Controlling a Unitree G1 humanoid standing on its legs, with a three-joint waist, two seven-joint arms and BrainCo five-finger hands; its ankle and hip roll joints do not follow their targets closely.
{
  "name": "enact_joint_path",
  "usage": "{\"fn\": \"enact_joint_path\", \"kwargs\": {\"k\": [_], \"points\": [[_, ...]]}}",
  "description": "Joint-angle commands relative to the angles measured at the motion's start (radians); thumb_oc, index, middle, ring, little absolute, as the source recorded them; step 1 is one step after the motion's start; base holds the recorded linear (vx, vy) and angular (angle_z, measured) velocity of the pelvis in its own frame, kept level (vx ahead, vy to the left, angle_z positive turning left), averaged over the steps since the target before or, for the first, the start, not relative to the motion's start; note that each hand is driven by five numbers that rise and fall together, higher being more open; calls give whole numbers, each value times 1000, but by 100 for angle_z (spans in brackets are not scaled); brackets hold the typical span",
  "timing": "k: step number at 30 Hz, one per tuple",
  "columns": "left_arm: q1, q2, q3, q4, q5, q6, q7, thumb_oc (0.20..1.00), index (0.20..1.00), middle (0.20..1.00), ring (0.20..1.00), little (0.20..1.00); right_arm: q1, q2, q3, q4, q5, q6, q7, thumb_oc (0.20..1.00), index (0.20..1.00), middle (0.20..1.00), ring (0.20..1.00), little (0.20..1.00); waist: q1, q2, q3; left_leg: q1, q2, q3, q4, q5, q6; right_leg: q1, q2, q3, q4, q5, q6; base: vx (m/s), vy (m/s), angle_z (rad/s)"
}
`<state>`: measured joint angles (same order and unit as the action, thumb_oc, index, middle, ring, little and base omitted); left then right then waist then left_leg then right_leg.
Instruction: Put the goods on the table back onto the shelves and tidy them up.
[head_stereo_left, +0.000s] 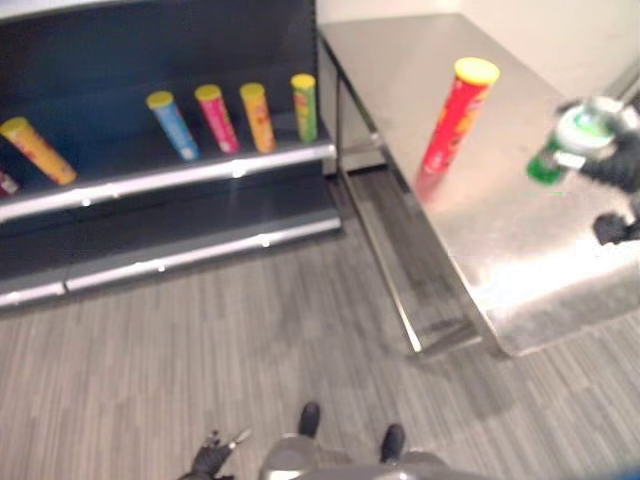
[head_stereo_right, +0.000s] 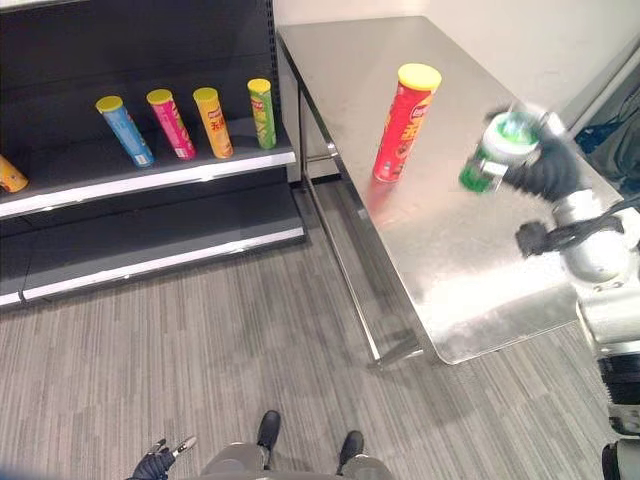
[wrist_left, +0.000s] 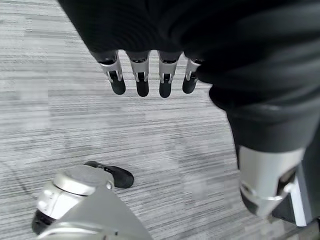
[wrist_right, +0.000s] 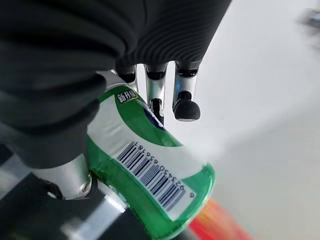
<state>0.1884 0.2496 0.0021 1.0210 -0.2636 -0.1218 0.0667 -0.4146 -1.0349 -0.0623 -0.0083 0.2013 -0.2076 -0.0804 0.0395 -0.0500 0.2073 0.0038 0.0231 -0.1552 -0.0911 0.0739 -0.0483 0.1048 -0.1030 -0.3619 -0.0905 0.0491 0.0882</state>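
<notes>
Up close, the right hand (wrist_right: 75, 125) has its fingers (wrist_right: 186, 102) and thumb curled round a green can (wrist_right: 150, 175) with a white band and a barcode; the can lies tilted in the grip. From the head views, that hand (head_stereo_right: 545, 165) holds the can (head_stereo_right: 495, 150) above the far right part of the table (head_stereo_right: 470, 290), clear of the surface, with its pale top turned towards the camera. A red can (head_stereo_right: 403, 122) with a yellow lid stands upright on the table, well to the left of the held one and nearer the shelf side.

Down low, the left hand (wrist_left: 150, 40) hangs over the grey floor (wrist_left: 100, 135) with its fingers (wrist_left: 142, 82) straight and side by side, holding nothing. In the head views it shows at the bottom edge (head_stereo_right: 160, 462), well apart from both table and shelves.

To the left of the table stands the dark shelf unit (head_stereo_right: 150, 180). Its upper shelf carries a row of upright cans near the table end: blue (head_stereo_right: 125, 130), pink (head_stereo_right: 171, 123), orange (head_stereo_right: 212, 121) and green-yellow (head_stereo_right: 261, 113), each with a yellow lid and apart from its neighbours. Further left on the same shelf stands another orange can (head_stereo_left: 37, 150). The lower shelf (head_stereo_right: 160, 235) sits beneath it.
</notes>
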Motion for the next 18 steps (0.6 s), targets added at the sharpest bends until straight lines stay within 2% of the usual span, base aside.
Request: {"fn": "enact_joint_path", "kwargs": {"k": [1,3,4,6,7,8,10,12,13,14,16,17,18], "points": [[-40,53,-17,-3,-29,-28,9,1000,1000,1000,1000,1000,-155,-88,40,-31,48,-67,-61,200,200,200,200,200,59,-18,-22,-26,136,26,152,-101,-123,20,-15,36,49,-126,38,-89,-16,1],[-41,56,-18,-14,-39,-29,10,1000,1000,1000,1000,1000,-188,-97,54,-35,45,-70,-72,200,200,200,200,200,64,-22,-10,-61,126,20,208,-106,-129,19,-18,32,50,-127,32,-83,20,10],[-42,56,-16,-24,-54,-34,9,1000,1000,1000,1000,1000,-248,-104,61,-51,57,-78,-90,200,200,200,200,200,81,-26,7,-110,131,16,265,-80,-148,36,-23,14,35,-127,35,-17,123,25],[-36,47,-14,-17,-64,-31,5,1000,1000,1000,1000,1000,-276,-114,66,-59,65,-75,-101,200,200,200,200,200,82,-27,-3,-115,190,51,183,-48,-142,50,-33,0,20,-123,54,41,164,41],[-36,47,-13,-17,-64,-31,5,1000,1000,1000,1000,1000,-277,-114,67,-58,65,-75,-101,200,200,200,200,200,83,-27,-2,-113,190,52,181,-47,-142,51,-33,1,20,-122,53,103,234,45],[-33,52,-20,-3,-50,-29,8,1000,1000,1000,1000,1000,-284,-109,55,-70,73,-79,-110,200,200,200,200,200,83,-25,-16,-137,231,87,74,-5,-137,53,-45,-6,18,-123,72,108,261,41],[-43,67,-28,8,-18,-29,11,1000,1000,1000,1000,1000,-297,-128,45,-74,76,-78,-119,200,200,200,200,200,85,-24,-36,-173,249,151,5,17,-145,57,-65,-17,12,-129,91,114,343,43],[-44,78,-32,11,-5,-29,10,1000,1000,1000,1000,1000,-327,-127,71,-73,73,-69,-121,200,200,200,200,200,97,-11,-62,-168,253,167,4,36,-151,61,-81,-17,12,-123,101,162,439,36],[-42,84,-37,1,2,-29,5,1000,1000,1000,1000,1000,-339,-123,83,-58,57,-56,-123,200,200,200,200,200,107,-3,-85,-147,231,154,17,37,-149,79,-131,-34,23,-100,127,237,575,6],[-45,94,-38,6,9,-27,6,1000,1000,1000,1000,1000,-349,-113,97,-48,50,-49,-122,200,200,200,200,200,116,-8,-89,-140,211,148,33,24,-140,81,-165,-33,41,-79,138,210,569,6],[-45,113,-43,12,28,-21,4,1000,1000,1000,1000,1000,-393,-98,139,4,47,-32,-127,200,200,200,200,200,128,-30,-85,-133,145,158,89,-31,-97,66,-261,-14,116,9,161,95,368,14],[-45,112,-42,12,28,-21,4,1000,1000,1000,1000,1000,-396,-98,142,5,48,-32,-127,200,200,200,200,200,127,-30,-87,-135,144,158,90,-32,-96,64,-262,-14,116,9,162,84,332,14],[-43,126,-48,14,39,-21,3,1000,1000,1000,1000,1000,-409,-99,164,30,49,-23,-126,200,200,200,200,200,131,-35,-84,-120,116,159,99,-52,-80,53,-301,5,167,68,161,116,478,25]]}}
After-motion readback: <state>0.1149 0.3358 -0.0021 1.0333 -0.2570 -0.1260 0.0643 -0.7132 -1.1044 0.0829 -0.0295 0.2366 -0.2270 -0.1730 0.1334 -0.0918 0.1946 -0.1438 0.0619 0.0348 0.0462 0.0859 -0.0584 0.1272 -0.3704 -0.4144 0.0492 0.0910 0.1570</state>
